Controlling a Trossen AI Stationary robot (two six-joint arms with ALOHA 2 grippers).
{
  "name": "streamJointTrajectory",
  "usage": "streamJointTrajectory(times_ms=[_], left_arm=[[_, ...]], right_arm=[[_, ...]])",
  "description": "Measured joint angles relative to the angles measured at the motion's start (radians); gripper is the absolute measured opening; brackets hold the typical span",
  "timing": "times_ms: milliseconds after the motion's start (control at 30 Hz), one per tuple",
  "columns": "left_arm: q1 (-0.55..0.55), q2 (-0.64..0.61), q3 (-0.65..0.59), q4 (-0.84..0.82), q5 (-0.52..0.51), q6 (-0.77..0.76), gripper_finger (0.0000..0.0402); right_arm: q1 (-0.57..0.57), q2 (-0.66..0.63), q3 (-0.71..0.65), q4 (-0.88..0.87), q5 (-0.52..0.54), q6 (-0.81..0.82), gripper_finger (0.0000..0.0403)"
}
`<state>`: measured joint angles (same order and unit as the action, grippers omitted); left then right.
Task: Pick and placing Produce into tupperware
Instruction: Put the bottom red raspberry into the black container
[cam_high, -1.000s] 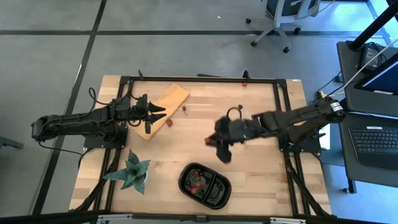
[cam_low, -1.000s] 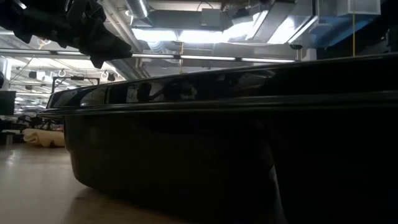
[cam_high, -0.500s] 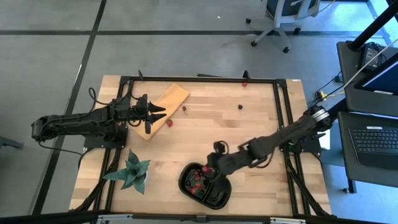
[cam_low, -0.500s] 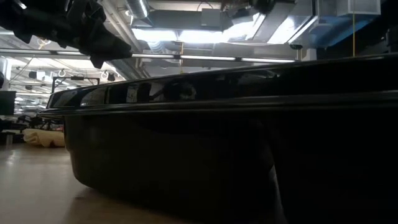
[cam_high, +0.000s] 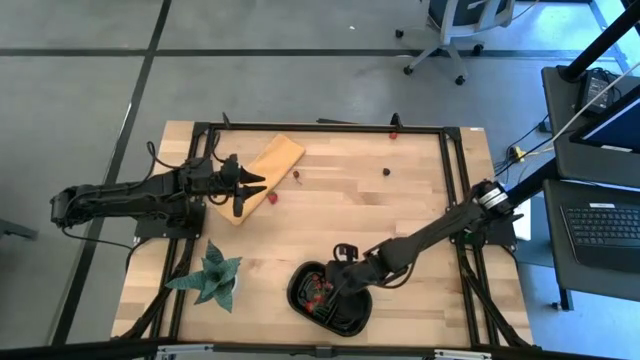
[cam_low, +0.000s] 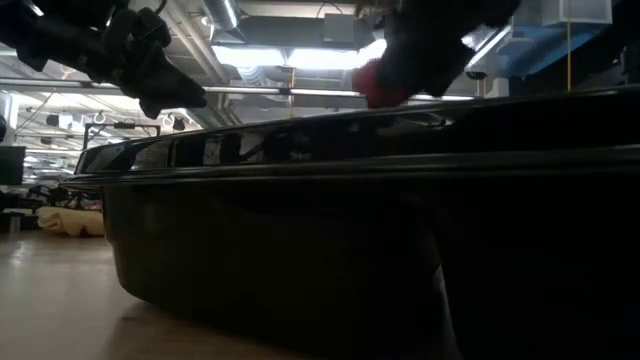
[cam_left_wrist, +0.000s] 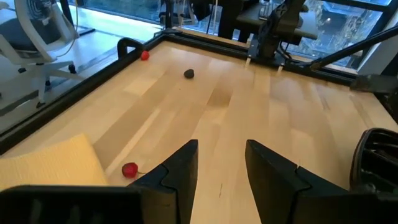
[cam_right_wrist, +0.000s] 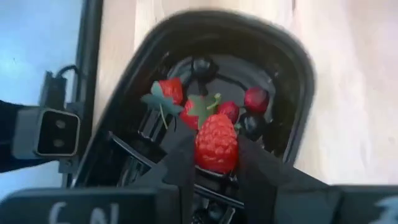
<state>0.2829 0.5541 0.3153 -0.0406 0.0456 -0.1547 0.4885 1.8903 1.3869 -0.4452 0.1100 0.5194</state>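
Observation:
The black tray (cam_high: 345, 308) sits near the table's near edge; its wall (cam_low: 380, 250) fills the low view. Inside the tray (cam_right_wrist: 292, 81), strawberries (cam_right_wrist: 171, 90) and dark berries (cam_right_wrist: 252, 124) lie in one compartment. My right gripper (cam_high: 340, 276) hangs over the tray, shut on a red raspberry-like fruit (cam_right_wrist: 216, 148). My left gripper (cam_high: 248, 186) waits open over the yellow-orange cloth (cam_high: 268, 165) at the left. Loose berries lie on the wood: a red one (cam_high: 272, 197), a dark one (cam_high: 386, 171), another red one (cam_high: 392, 134). My right gripper pinches the red fruit by its sides (cam_right_wrist: 200, 152) between the two fingers (cam_right_wrist: 177, 163). It comes from above, slanting down from the table's right. The fruit (cam_low: 378, 86) is lifted clear, just above the tray's rim and over the filled compartment.
A green spiky plant (cam_high: 212, 276) stands left of the tray. Beyond the left fingers (cam_left_wrist: 180, 171) lie a red berry (cam_left_wrist: 129, 169), a dark berry (cam_left_wrist: 189, 73) and a red one (cam_left_wrist: 144, 55) by the black frame rail (cam_high: 320, 128). Bare wood spans the table's middle.
My right gripper, carrying the red fruit, has moved from the table's middle toward the near edge and come down over the tray; it and the fruit now show in the low view. The left arm has barely moved.

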Motion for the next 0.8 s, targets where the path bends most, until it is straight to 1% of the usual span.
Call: streamJointTrajectory(times_ms=[267,800], left_arm=[[0.0,0.0,0.0,-0.004,0.0,0.0,0.0126],[0.0,0.0,0.0,-0.045,0.0,0.0,0.0126]], right_arm=[[0.0,0.064,0.0,0.0,-0.01,0.004,0.01],[-0.001,0.122,-0.003,-0.007,-0.026,0.051,0.0101]])
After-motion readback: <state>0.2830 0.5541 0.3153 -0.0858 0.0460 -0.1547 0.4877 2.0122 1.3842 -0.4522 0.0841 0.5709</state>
